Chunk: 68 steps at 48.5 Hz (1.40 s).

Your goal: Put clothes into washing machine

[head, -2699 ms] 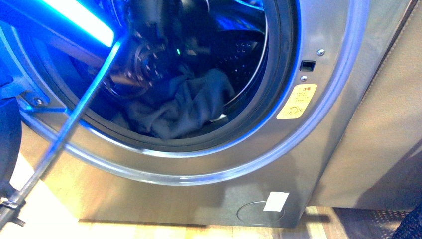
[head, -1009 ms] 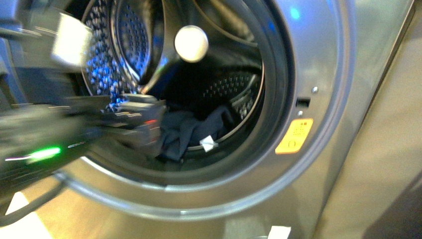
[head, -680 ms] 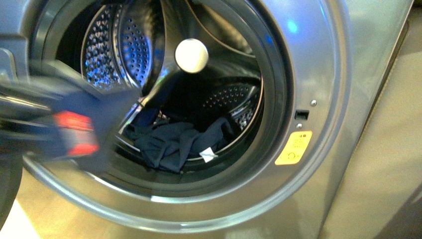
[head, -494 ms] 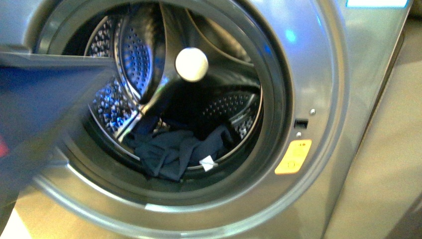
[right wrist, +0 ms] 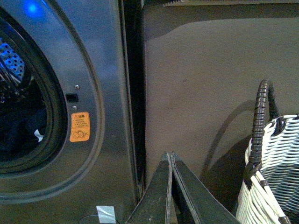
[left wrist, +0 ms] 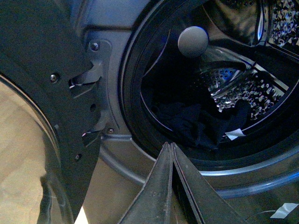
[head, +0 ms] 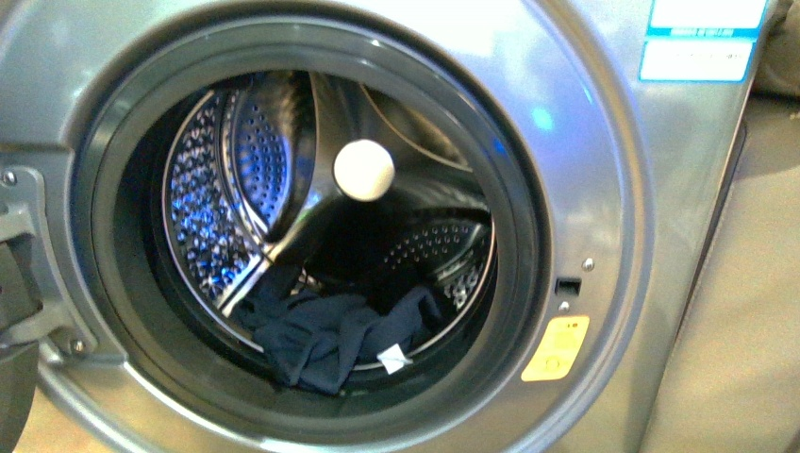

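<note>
A crumpled dark navy fabric garment (head: 325, 335) lies heaped at the bottom of the perforated steel drum (head: 212, 203) of the big silver-grey front-loading washing machine (head: 585, 170), a small white tag (head: 393, 357) poking from its folds. One lobe of the cloth sags over the drum's front lip toward the dark rubber gasket (head: 118, 283), but you can see none of it past the porthole.

Your left gripper (left wrist: 171, 148) hangs outside the machine, its two dark fingers pressed together with nothing between them; the garment (left wrist: 196, 126) sits beyond and above the fingertips in that wrist view, inside the drum and well apart from them. To that gripper's side stands the open door's dark inner face (left wrist: 42, 70), with the grey hinge bracket (left wrist: 91, 74) bolted to the front panel.

Your right gripper (right wrist: 169, 156) is likewise closed and empty, pointing at the seam between the washer's right edge and a plain brown panel (right wrist: 201, 84). An orange-yellow warning sticker (right wrist: 79, 126) and a latch slot (right wrist: 71, 97) lie to one side of it; a white woven basket with a dark handle (right wrist: 271, 158) stands close on the other side.

The porthole is unobstructed across its width in the front view.
</note>
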Available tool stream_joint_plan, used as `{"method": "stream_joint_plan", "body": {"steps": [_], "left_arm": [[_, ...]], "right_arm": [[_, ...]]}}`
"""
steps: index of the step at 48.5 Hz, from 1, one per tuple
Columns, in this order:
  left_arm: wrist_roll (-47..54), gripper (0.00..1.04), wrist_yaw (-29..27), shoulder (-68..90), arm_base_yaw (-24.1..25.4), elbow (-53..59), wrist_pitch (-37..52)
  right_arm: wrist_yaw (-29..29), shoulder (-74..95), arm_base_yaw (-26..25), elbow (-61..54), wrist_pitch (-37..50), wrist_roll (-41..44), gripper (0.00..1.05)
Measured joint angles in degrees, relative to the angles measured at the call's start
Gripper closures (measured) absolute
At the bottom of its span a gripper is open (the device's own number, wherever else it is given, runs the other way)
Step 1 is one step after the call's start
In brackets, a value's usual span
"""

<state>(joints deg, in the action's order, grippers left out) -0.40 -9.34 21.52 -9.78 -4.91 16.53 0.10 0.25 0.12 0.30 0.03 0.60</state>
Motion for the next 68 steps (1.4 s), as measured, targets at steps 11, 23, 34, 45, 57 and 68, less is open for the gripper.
{"method": "stream_joint_plan", "body": {"steps": [11, 23, 34, 45, 57, 68], "left_arm": [[0.00, 1.01, 7.52, -4.37, 6.23, 1.64, -2.73], [0.15, 1.01, 9.27, -8.87, 9.68, 3.98, -4.28], [0.17, 1.01, 9.33, -16.63, 9.68, 4.39, -12.76], [0.17, 1.01, 9.35, -21.22, 9.68, 4.39, -16.48], [0.17, 0.92, 9.35, -21.29, 9.68, 4.39, -16.50], [0.17, 0.56, 9.35, -21.29, 9.68, 4.39, -16.50]], "right_arm": [[0.00, 0.00, 0.00, 0.00, 0.00, 0.00, 1.02], [0.00, 0.00, 0.00, 0.00, 0.00, 0.02, 1.02], [0.00, 0.00, 0.00, 0.00, 0.00, 0.02, 1.02], [0.00, 0.00, 0.00, 0.00, 0.00, 0.02, 1.02], [0.00, 0.00, 0.00, 0.00, 0.00, 0.02, 0.82], [0.00, 0.00, 0.00, 0.00, 0.00, 0.02, 0.47]]}}
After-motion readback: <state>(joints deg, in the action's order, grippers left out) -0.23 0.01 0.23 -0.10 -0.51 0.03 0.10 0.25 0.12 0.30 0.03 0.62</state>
